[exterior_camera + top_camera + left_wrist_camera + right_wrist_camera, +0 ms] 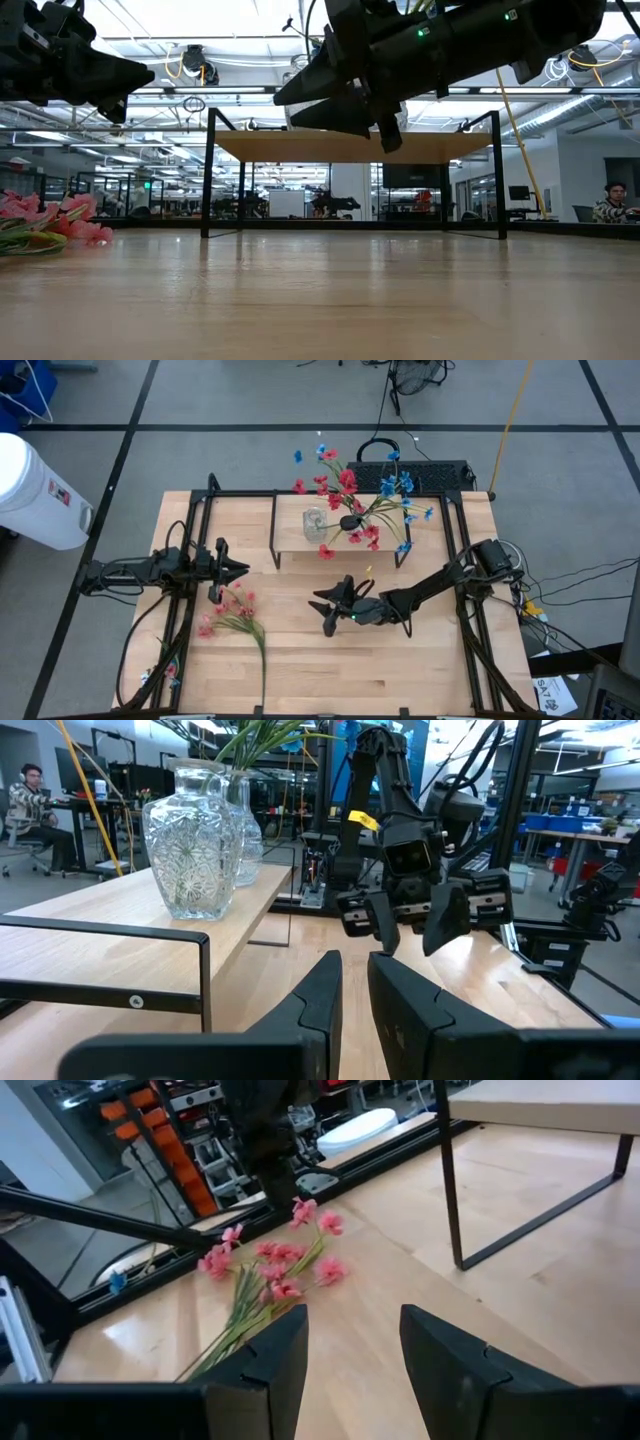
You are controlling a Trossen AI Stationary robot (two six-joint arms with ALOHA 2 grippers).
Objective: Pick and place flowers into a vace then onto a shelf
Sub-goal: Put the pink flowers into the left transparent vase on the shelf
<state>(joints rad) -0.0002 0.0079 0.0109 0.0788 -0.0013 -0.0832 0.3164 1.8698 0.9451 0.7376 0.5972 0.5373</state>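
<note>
The pink flowers (232,610) lie flat on the table at its left, blossoms toward the far side; the right wrist view shows the pink flowers (275,1265) ahead of my right gripper. My right gripper (322,613) hovers open over the table's middle, pointing left at them, with nothing between its fingers. The shelf (300,540) stands at the far middle. On the shelf are an empty glass vase (190,840) and a second vase (350,520) holding the red flowers (340,485) and blue flowers (395,485). My left gripper (240,570) waits at the left, level, a narrow gap between its fingers.
Black frame rails (190,530) run along the table's left, right and far sides. Bare wood (400,670) lies toward the near edge. A white bin (30,480) stands on the floor off the far left. A person (610,205) sits far back in the room.
</note>
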